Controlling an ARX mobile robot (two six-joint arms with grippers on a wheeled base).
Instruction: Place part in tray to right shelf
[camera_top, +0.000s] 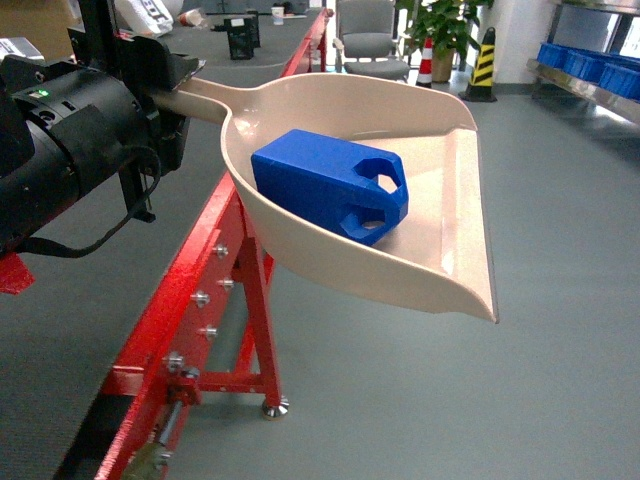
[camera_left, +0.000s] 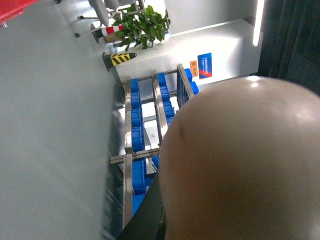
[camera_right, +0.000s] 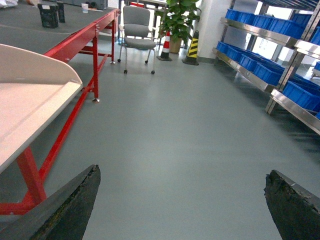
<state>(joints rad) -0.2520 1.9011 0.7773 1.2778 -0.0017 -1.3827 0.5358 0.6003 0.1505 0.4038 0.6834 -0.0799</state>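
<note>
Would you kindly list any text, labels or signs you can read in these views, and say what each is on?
No text can be read in any view.
Blue and orange signs on the white wall: print too small and blurred.
Part: no markings visible.
Tray: no markings visible.
Blue crates on the right shelf: no legible labels.

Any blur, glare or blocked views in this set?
Head: sharp; the part in the tray is evenly lit, with a soft shadow under it. Left wrist: the tray's underside fills the lower right, out of focus, with a glare spot near its top; the shelf is smeared at the lower edge. Right wrist: clear, with slight blur on the crates at right; the right tool's fingers are dark.
</note>
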